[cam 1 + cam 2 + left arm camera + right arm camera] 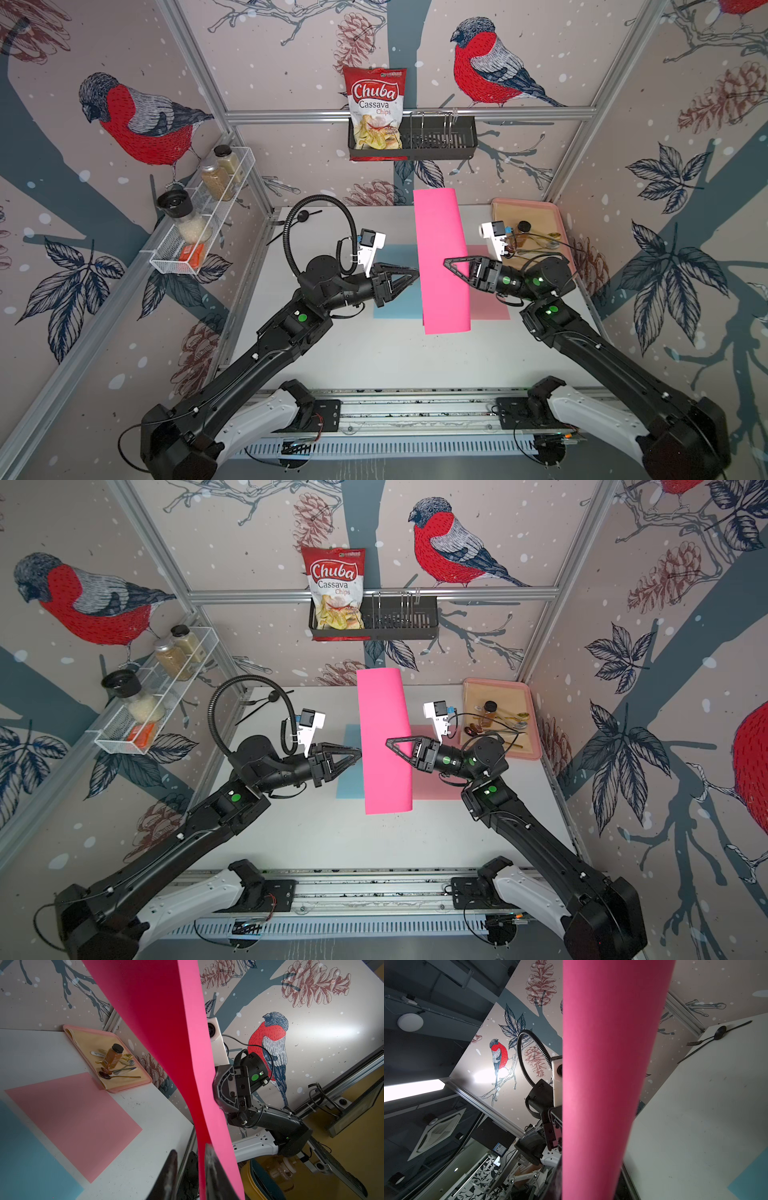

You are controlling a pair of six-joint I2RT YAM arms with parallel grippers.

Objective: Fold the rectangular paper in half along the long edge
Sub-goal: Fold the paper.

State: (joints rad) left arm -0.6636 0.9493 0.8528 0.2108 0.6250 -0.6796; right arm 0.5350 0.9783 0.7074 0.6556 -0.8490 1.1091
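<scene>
The rectangular paper is hot pink. It hangs in the air over the middle of the table, bent over into a long curved loop. My right gripper comes in from the right and is shut on the paper's middle. In the right wrist view the paper covers those jaws. My left gripper is at the paper's left edge. In the left wrist view its jaws stand slightly apart, and the paper runs past one fingertip.
A light blue sheet and a pale pink sheet lie flat under the held paper. A pink tray with a bottle and spoons sits at the back right. Black cutlery lies at the back left. Wall shelves hold jars and a chips bag.
</scene>
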